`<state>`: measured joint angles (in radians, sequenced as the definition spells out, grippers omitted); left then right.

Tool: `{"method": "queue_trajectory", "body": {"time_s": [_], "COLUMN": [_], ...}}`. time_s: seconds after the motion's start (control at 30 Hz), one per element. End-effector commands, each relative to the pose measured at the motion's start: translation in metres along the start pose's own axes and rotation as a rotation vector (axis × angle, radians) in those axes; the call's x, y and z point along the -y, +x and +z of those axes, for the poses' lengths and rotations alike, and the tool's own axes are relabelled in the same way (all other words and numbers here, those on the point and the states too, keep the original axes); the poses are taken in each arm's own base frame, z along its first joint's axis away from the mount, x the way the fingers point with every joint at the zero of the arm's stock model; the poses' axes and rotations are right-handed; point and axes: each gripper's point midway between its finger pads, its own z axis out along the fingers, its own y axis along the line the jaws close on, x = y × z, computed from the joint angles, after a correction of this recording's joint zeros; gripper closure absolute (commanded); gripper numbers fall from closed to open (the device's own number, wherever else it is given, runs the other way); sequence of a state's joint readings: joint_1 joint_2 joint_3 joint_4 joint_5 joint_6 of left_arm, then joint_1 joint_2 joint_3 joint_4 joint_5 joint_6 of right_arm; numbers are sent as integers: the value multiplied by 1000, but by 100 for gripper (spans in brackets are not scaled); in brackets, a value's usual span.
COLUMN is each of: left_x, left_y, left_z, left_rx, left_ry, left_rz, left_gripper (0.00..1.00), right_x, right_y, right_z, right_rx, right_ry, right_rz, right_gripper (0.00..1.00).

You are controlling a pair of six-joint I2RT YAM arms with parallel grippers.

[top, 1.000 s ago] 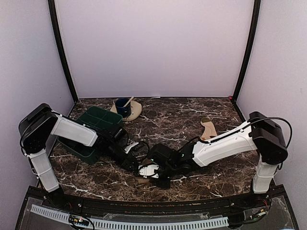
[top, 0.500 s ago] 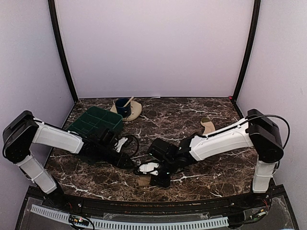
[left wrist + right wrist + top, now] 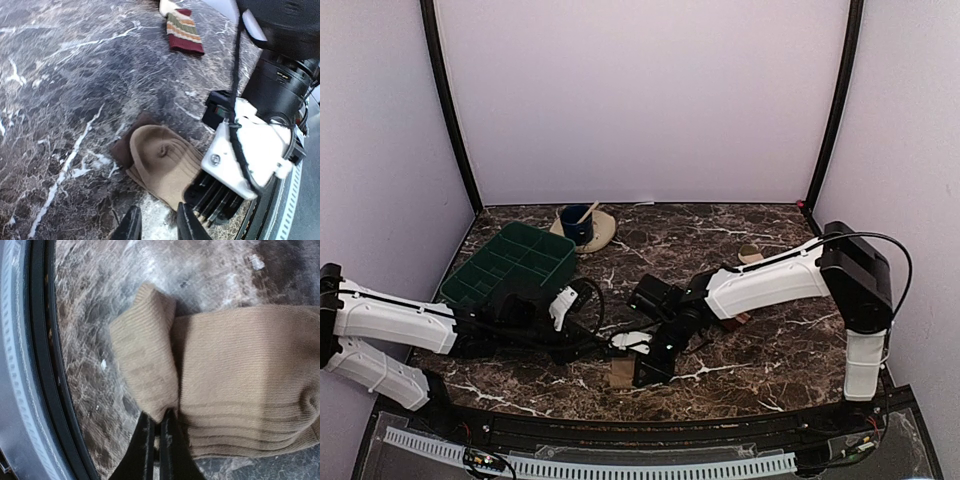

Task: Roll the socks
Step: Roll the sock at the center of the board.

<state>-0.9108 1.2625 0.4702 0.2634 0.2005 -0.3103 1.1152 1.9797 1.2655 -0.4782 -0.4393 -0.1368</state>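
Observation:
The plain tan sock (image 3: 162, 160) lies flat near the table's front edge, a small tan patch (image 3: 620, 373) in the top view. My right gripper (image 3: 156, 440) is shut on a folded-over flap of this sock (image 3: 145, 365), beside the sock's main body (image 3: 240, 385). My left gripper (image 3: 157, 227) hovers just short of the sock's near edge, open, with bare table between its fingers. The striped sock (image 3: 182, 32) lies apart, farther back on the right; the right arm partly covers the striped sock (image 3: 751, 256) in the top view.
A green compartment tray (image 3: 510, 262) sits at the back left. Behind it stands a blue cup (image 3: 576, 225) on a tan plate (image 3: 603, 231). The right gripper's white body (image 3: 250, 155) crowds the sock's right side. The table's black front rim (image 3: 42, 365) is close.
The left arm has sunk low and stretched flat over the table, its jaws a little narrower. The right forearm swung farther back while its gripper kept hold of the tan sock.

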Motion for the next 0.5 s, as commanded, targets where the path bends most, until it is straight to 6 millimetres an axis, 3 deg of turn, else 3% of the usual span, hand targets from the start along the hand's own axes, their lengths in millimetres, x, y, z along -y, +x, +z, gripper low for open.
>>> {"method": "queue_trajectory", "body": {"time_s": [0.0,0.17,0.47], "left_x": [15,29,27], "left_y": [-1,9,5], "left_z": [-5,-7,-27], "left_rx": [44,17,92], "left_ry": [-17,-27,-95], "left_rz": [142,220,222], "left_gripper": [74,75,75], "right_x": [0,-1,1], "right_y": [18,13,11], "right_z": [4,3,3], "right_rx": [-79,-62,-59], "right_ry": [-58,-94,-120], "right_rz": [75,102,123], "right_gripper": [99,100,100]}}
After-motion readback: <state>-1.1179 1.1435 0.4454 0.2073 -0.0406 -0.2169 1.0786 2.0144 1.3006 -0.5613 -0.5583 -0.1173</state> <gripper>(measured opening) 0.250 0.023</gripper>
